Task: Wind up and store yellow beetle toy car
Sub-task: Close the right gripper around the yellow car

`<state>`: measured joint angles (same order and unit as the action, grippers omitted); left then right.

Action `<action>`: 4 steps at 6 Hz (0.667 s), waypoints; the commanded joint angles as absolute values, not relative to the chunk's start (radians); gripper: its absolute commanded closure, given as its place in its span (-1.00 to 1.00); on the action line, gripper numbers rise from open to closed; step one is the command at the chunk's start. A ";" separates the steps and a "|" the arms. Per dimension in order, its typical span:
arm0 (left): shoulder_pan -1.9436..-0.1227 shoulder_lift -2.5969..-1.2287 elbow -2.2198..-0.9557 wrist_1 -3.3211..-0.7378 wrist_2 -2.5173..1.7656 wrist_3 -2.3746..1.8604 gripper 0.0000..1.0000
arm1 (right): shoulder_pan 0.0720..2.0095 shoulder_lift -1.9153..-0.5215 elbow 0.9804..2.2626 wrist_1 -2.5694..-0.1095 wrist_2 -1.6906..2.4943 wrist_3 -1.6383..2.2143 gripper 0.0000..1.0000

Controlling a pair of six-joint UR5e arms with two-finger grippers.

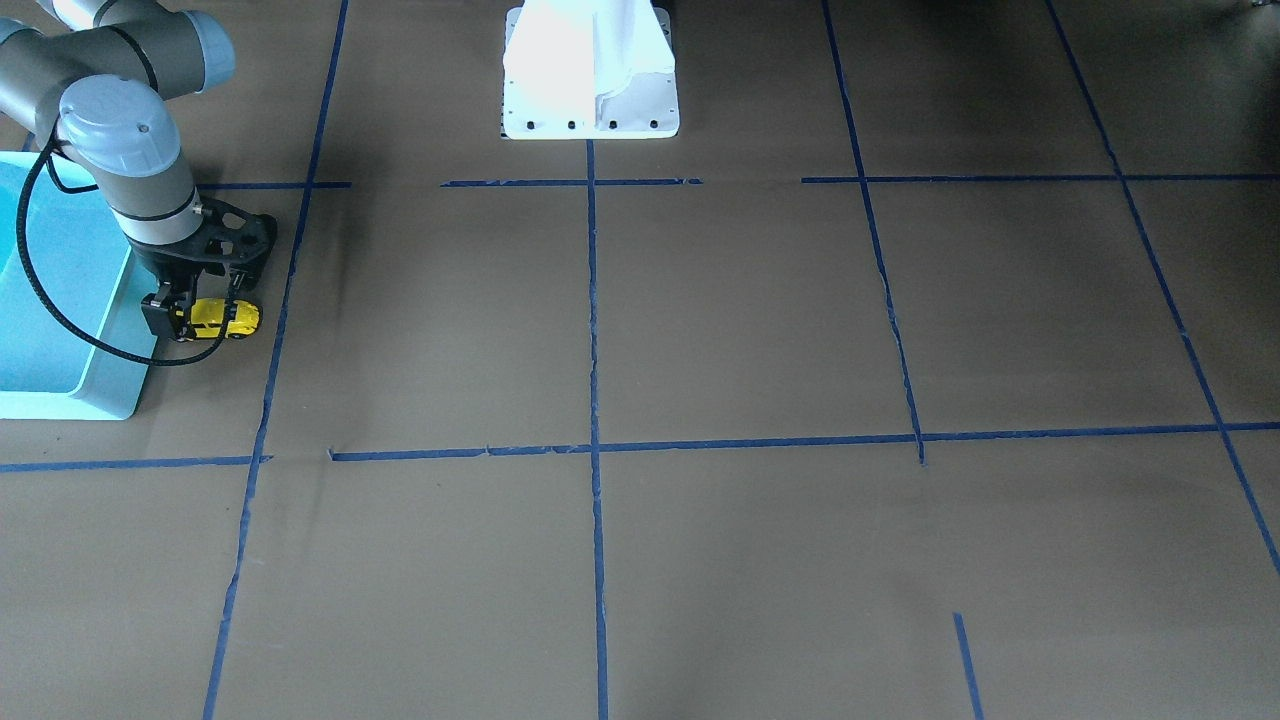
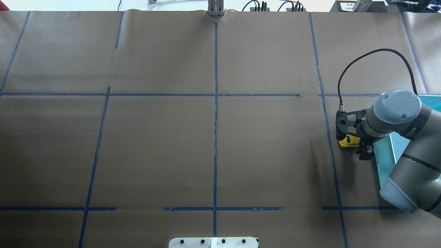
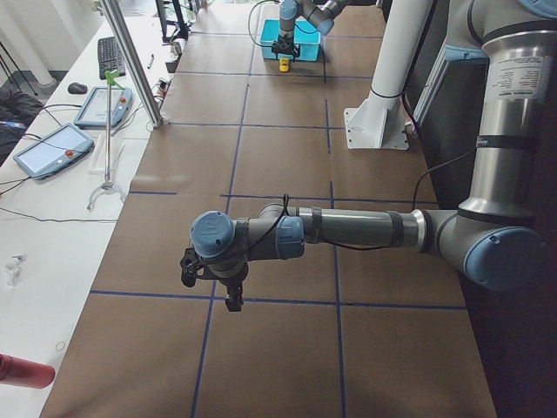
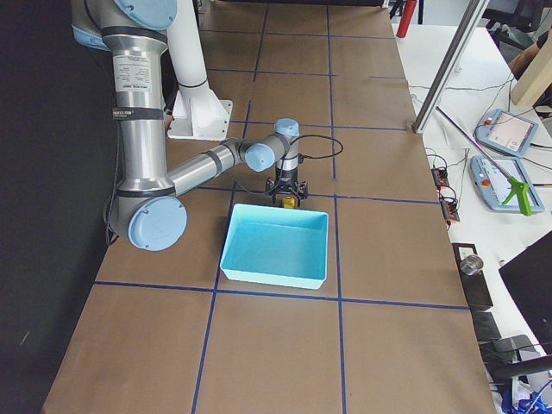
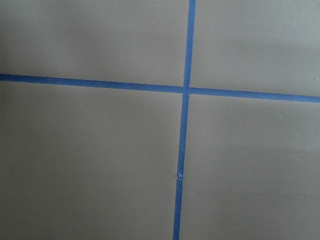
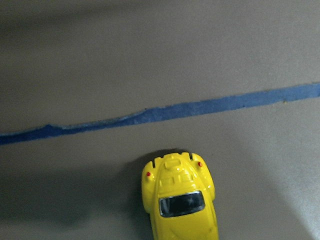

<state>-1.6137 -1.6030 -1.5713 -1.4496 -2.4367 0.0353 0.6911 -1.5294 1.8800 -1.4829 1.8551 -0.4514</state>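
Note:
The yellow beetle toy car (image 1: 225, 318) sits low on the brown table just beside the light blue bin (image 1: 60, 300). My right gripper (image 1: 180, 318) is open above the car's front part, and its rear sticks out on the side away from the bin. The overhead view shows the car (image 2: 347, 141) under the right gripper (image 2: 361, 146). The right wrist view shows only the car's rear and window (image 6: 182, 200), no fingers. My left gripper (image 3: 228, 292) hovers over bare table far from the car; it is open.
The light blue bin (image 4: 276, 246) shows nothing inside and lies next to the car on the robot's right end of the table. The robot's white base (image 1: 590, 90) stands at mid table edge. Blue tape lines (image 5: 185, 125) cross the brown paper.

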 commanded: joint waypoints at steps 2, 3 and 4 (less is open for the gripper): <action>-1.614 -1.603 -1.574 -1.450 -2.436 0.037 -1.00 | 0.690 -1.529 1.858 -1.470 1.856 -0.452 -0.99; -1.614 -1.603 -1.572 -1.450 -2.436 0.037 -1.00 | 0.690 -1.531 1.856 -1.470 1.855 -0.453 -0.83; -1.614 -1.603 -1.565 -1.450 -2.436 0.037 -1.00 | 0.690 -1.529 1.859 -1.470 1.856 -0.449 -0.56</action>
